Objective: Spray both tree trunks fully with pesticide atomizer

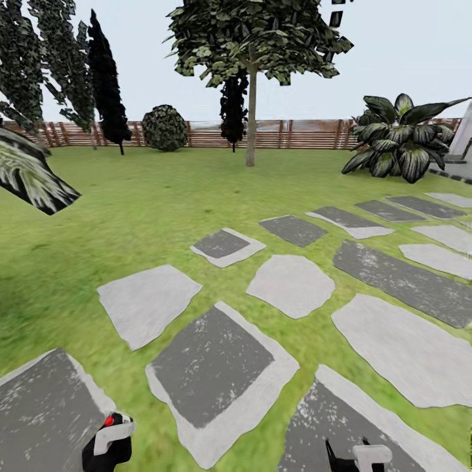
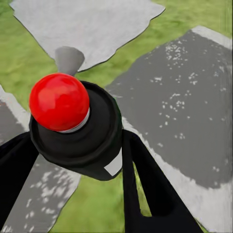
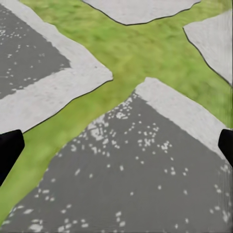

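Green lawn [image 1: 151, 203] stretches away to a brown horizontal-slat wooden fence [image 1: 275, 134] at the far side, crossed by grey and pale flat stepping stones [image 1: 216, 364] running from near left to far right. One tall tree with a straight grey-beige trunk [image 1: 251, 108] stands far off, centre, before the fence, with dark thin trees and a round bush to its left and a broad-leaved striped plant [image 1: 400, 141] at far right. Near left, the left end effector [image 2: 77, 160] is clenched around the black pesticide atomizer with a red ball top [image 2: 65, 109]. Near right, the right end effector [image 3: 116, 145] is released, fingers wide apart over a dark stone.
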